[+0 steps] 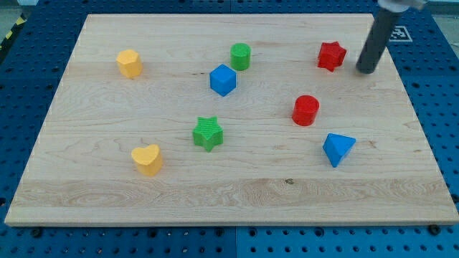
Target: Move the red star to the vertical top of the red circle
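Wooden desk [237, 193] bearing eight small coloured blocks, listed from the view's left to the view's right and placed relative to my tip [366, 71], the lower end of the dark rod that enters from the view's top right corner. The arm carries no gripper, so there is nothing to open or close; the rod holds no block.

Yellow block [130, 63], shape roughly hexagonal: far to the view's left of my tip, at about the same height in the view. Yellow heart [147, 159]: far left of my tip and well below it, toward the view's bottom. Green star [208, 133]: left of and below my tip, well apart. Blue cube [223, 79]: left of my tip, slightly lower in the view. Green cylinder [241, 56]: left of my tip, slightly higher, just beside the blue cube without clearly touching it. Red circle [306, 110], a short cylinder: below and to the left of my tip, near but apart. Red star [331, 56]: just beside my tip on its left, a little higher in the view; a narrow strip of bare wood separates them, so no contact is seen. The red star lies above the red circle in the view, offset somewhat to the right. Blue triangular block [338, 148]: below my tip, slightly left, well apart.
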Motion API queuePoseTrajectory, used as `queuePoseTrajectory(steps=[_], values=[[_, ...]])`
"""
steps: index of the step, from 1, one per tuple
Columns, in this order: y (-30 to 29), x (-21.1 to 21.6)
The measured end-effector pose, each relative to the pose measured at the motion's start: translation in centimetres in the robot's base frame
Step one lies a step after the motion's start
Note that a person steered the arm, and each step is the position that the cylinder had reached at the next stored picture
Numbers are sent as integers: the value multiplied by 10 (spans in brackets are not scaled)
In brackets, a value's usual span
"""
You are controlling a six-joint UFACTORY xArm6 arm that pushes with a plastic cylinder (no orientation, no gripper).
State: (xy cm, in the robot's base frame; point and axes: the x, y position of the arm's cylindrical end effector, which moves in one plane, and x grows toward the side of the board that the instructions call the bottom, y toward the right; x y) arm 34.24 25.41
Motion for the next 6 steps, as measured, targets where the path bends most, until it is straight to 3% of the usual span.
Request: queuePoseTrajectory(steps=[2, 6], values=[[-61, -14], [-88, -2]])
